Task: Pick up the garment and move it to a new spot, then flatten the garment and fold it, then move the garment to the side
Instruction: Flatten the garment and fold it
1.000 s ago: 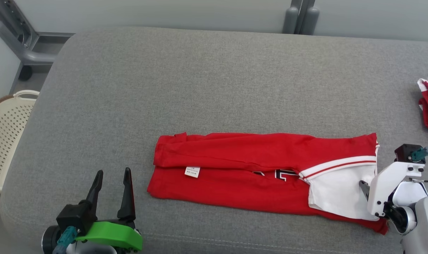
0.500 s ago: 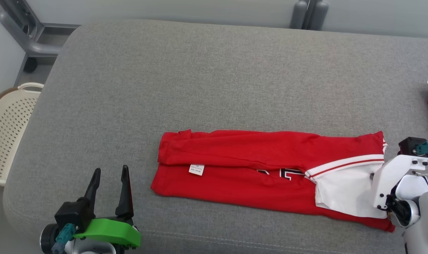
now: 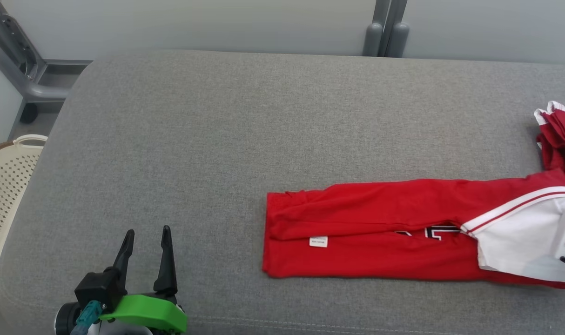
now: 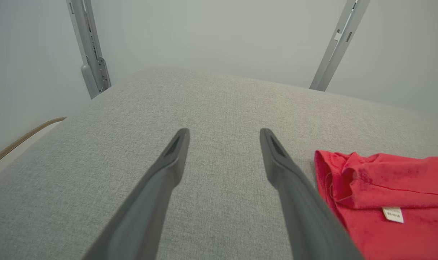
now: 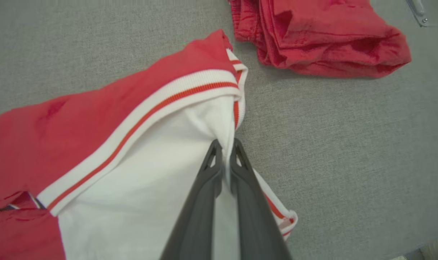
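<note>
This looks like a robot test room or lab rather than a home. The walls (image 3: 194, 23) are bare, pale grey-green. Grey metal frame rails (image 3: 12, 60) and upright posts (image 3: 385, 28) stand behind a broad worktop (image 3: 217, 139) padded in plain grey fabric, and a small dark wheel (image 3: 27, 113) sits under the frame at the left. A cream perforated plastic basket (image 3: 8, 186) stands beside the worktop's left end. One red and white garment (image 3: 380, 223) lies stretched out on the fabric, near a stack of folded red ones (image 3: 561, 135).
</note>
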Motion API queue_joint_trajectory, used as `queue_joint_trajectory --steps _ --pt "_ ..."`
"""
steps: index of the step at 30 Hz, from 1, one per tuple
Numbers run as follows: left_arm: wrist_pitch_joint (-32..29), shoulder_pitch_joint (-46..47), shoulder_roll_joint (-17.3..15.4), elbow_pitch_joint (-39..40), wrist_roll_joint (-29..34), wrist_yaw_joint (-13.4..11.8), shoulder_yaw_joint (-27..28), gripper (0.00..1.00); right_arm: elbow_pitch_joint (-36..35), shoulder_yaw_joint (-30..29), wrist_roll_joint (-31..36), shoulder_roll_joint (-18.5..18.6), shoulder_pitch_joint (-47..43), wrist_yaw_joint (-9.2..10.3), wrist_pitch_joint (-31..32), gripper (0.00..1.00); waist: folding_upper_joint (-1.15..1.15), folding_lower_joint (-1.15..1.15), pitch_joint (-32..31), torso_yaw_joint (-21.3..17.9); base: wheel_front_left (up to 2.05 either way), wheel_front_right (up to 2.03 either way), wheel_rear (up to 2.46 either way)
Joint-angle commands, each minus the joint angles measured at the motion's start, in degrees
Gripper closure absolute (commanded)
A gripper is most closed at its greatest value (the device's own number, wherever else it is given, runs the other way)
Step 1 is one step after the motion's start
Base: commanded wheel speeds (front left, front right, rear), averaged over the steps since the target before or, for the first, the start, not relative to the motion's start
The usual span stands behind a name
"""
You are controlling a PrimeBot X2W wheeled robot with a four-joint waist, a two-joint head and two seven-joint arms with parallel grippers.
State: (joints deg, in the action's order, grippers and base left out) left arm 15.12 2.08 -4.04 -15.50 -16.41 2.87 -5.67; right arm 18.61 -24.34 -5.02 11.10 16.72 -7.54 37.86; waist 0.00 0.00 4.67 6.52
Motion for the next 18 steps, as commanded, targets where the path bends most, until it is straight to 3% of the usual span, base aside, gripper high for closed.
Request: queue_joint_trajectory --steps 1,11,18 --pt "0.04 -0.49 0.15 -0.14 0.61 0.20 0.20 0.00 -1.36 -1.11 0.64 1.08 -0.79 0.11 0.67 1.00 0.00 0.00 -0.43 -0.39 0.00 0.00 0.00" --pt "0.04 -0.63 0.29 -0.82 0.73 0.57 0.13 0.00 -8.92 -3.55 2.19 3.30 -2.27 0.11 7.31 1.00 0.00 0.00 -1.46 -0.88 0.00 0.00 0.00" --pt "0.04 -1.29 0.35 -1.05 0.53 0.43 -0.07 0.00 -14.07 2.84 -0.49 2.01 -4.46 0.10 12.44 1.00 0.00 0.00 -2.65 -0.81 0.00 0.00 0.00"
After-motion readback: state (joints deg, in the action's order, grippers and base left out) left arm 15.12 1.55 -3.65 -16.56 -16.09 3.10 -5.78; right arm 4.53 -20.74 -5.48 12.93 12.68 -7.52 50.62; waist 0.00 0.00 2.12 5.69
